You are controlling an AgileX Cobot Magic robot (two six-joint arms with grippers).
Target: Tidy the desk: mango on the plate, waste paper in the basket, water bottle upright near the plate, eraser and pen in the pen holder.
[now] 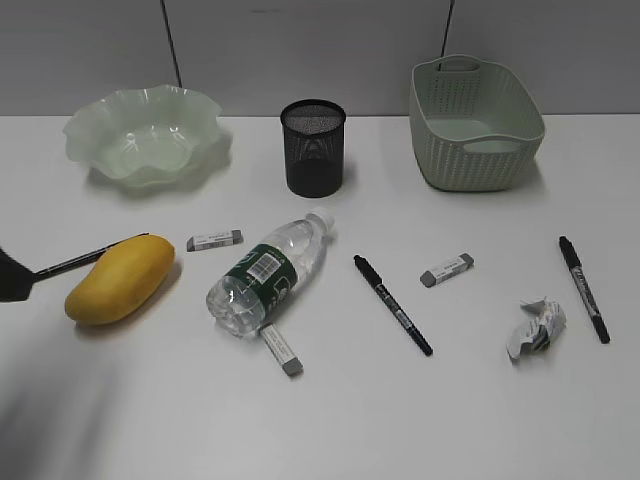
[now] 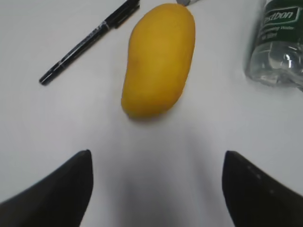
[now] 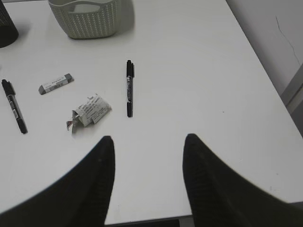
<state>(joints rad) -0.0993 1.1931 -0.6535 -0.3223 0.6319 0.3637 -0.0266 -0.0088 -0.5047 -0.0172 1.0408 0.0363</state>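
Note:
The mango lies on the desk at the left, beside a pen. My left gripper is open and empty, just short of the mango; part of its body shows at the exterior view's left edge. The water bottle lies on its side mid-desk. The plate, pen holder and basket stand empty at the back. The waste paper lies at the right. My right gripper is open and empty above the front right desk, in front of the paper.
Three erasers lie loose: one by the mango, one under the bottle's base, one right of centre. Two more pens lie at centre and at far right. The desk's right edge is near.

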